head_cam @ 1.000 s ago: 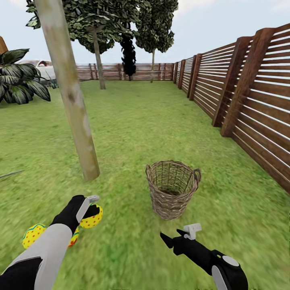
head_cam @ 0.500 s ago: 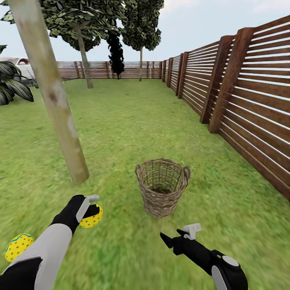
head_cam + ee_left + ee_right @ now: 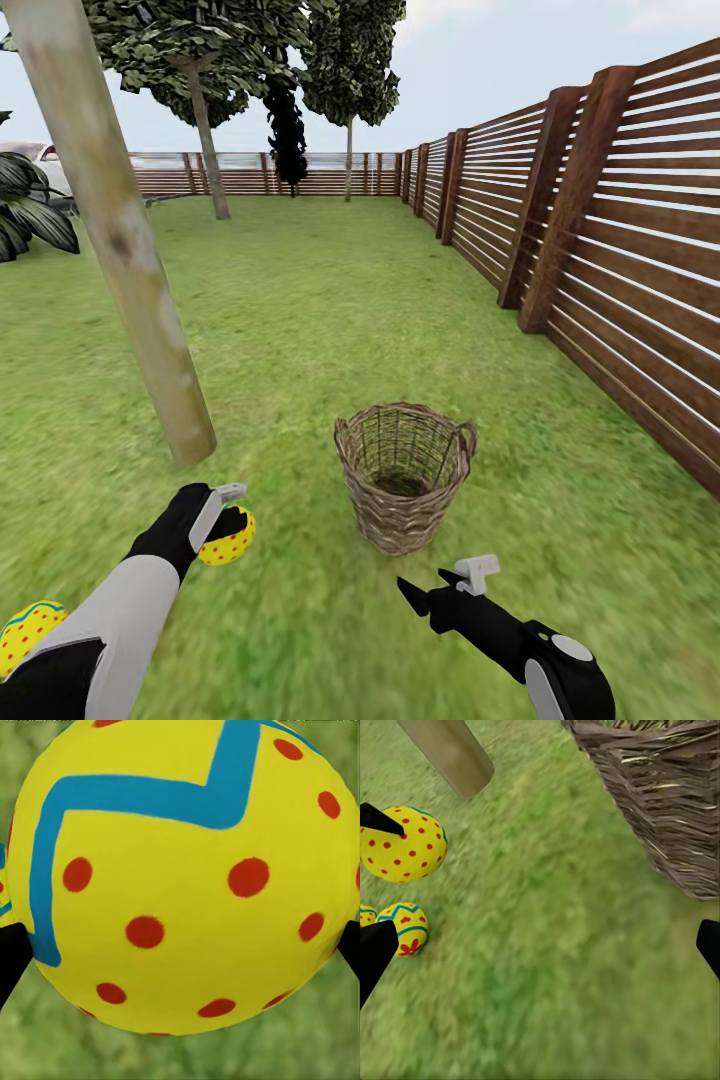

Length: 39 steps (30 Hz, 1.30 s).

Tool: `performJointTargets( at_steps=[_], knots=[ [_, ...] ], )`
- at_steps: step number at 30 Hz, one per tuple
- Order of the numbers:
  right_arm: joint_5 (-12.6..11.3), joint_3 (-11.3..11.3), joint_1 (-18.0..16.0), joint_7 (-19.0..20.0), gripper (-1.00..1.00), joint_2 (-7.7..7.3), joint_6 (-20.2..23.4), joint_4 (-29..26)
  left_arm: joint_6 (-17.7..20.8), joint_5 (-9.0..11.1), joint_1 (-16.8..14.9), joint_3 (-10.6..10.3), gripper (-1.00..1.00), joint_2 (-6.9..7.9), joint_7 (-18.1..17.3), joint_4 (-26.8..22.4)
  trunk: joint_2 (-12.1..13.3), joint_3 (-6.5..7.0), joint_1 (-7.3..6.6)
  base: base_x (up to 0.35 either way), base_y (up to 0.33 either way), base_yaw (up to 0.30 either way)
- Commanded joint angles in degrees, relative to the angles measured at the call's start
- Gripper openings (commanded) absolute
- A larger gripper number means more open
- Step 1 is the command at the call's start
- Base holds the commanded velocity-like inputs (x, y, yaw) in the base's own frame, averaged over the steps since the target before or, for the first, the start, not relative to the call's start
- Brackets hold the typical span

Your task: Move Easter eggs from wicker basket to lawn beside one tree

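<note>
Our left gripper [image 3: 228, 510] is clamped on a yellow dotted egg [image 3: 230, 541] above the lawn [image 3: 330, 300], near the tree trunk [image 3: 150, 330]. Our right gripper [image 3: 440, 585], fingers apart, hovers before the wicker basket [image 3: 402, 480]. Another egg [image 3: 25, 630] lies on grass.

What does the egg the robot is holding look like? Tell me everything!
The egg is bright yellow with red dots and a blue zigzag band, smooth and shiny like painted plastic. It sits between the black jaws of the left gripper, which press on its two sides. It hangs just above the lawn, near the foot of the pale tree trunk and left of the wicker basket. It looks whole, with no cracks.
</note>
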Motion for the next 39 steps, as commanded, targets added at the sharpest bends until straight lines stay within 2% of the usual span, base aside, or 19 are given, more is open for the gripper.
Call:
performJointTargets(
  at_steps=[1,39],
  knots=[
    [-0.4,-0.1,0.0,0.0,1.00,0.02,0.4,-0.1,0.2,0.6,0.0,0.1,-1.00,-0.03,0.4,-0.1,0.0,-0.05,-0.01,0.002,0.000,0.000],
    [-0.3,0.0,0.0,0.0,1.00,-0.04,0.4,0.0,0.2,1.0,0.1,0.1,-1.00,0.01,1.2,-0.2,-0.5,-8.47,0.97,0.000,0.000,0.000]
  ],
)
